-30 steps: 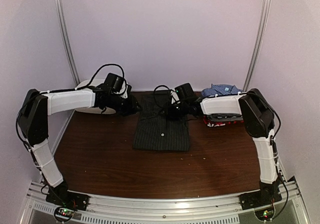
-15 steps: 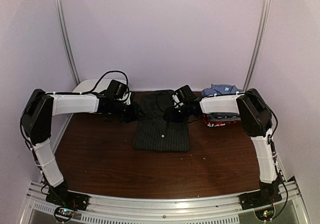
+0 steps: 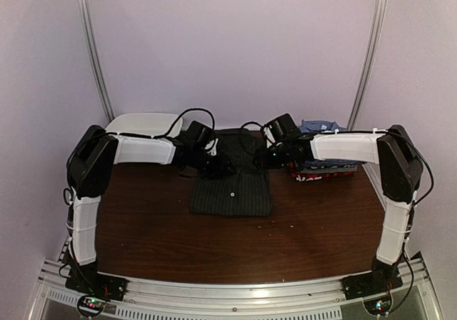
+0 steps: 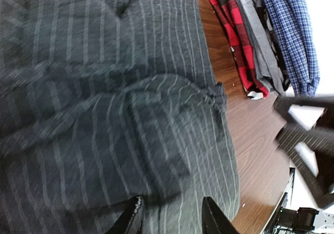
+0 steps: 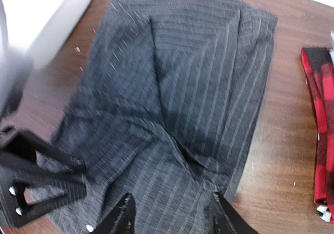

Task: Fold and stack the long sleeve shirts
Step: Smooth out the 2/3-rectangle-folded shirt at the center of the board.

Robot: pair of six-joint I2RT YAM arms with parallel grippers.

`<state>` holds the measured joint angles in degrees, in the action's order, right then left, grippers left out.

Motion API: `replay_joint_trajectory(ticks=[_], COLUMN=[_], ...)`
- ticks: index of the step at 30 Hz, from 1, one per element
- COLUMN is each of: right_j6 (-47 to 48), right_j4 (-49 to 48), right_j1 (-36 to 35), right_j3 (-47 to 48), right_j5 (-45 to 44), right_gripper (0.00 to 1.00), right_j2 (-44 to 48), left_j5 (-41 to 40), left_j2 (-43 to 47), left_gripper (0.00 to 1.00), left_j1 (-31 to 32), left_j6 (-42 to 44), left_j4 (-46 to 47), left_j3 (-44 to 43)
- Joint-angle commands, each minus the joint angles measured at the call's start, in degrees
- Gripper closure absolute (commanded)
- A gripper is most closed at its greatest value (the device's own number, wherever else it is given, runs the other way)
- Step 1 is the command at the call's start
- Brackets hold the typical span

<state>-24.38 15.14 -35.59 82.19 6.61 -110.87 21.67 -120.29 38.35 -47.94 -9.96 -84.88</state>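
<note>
Black cloth with thin white stripes, the folded pinstriped shirt (image 3: 230, 188), lay on the brown table (image 3: 143, 220) between the left gripper (image 3: 216, 168) and the right gripper (image 3: 268, 156). A white tub (image 3: 143, 126) sat behind the left gripper.

From the left wrist, its fingers (image 4: 134, 218) were spread apart just over the pinstriped shirt. Ahead lay the red-black shirt (image 4: 235, 41), grey shirt (image 4: 255, 30) and blue checked shirt (image 4: 292, 30), stacked one on top of another.

From the right wrist, its fingers (image 5: 121, 218) were spread apart too, over the same shirt.

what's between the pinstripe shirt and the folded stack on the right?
Only bare table. A strip of wood separates the black pinstriped shirt from the stack, clearest in the right wrist view.
</note>
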Motion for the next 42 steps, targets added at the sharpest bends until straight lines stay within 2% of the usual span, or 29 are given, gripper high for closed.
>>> replay_joint_trajectory(ticks=[1, 7, 14, 25, 32, 42], right_j6=[-0.49, -0.40, -0.34, -0.24, -0.14, 1.09], right_j4=[-0.44, -0.55, -0.65, -0.25, -0.06, 0.73], right_j1=[0.35, 0.70, 1.83, 3.02, 3.51, 4.17], right_j3=[-4.59, -5.28, -3.32, 0.91, 2.38, 5.22], right_j5=[-2.17, -1.41, 0.94, 1.49, 1.65, 1.14], right_gripper=[0.55, 0.62, 0.63, 0.67, 0.72, 0.79], right_j2=[0.81, -1.26, -4.73, -8.61, -10.13, -11.86], left_j5=[1.29, 1.51, 1.32, -0.02, 1.42, 0.90], left_j2=[-6.72, -15.88, -14.10, -3.50, -5.38, -9.60], left_gripper=[0.62, 0.62, 0.62, 0.60, 0.61, 0.62], left_j1=[-0.01, -0.54, -0.56, 3.38, 7.52, 9.02], left_j6=[-0.84, -0.45, 0.42, 1.09, -1.49, -0.77], left_j4=[2.99, -0.54, -2.35, -1.97, 2.72, 0.75], left_j3=[-6.75, -16.90, -20.36, -12.38, -6.93, -4.69])
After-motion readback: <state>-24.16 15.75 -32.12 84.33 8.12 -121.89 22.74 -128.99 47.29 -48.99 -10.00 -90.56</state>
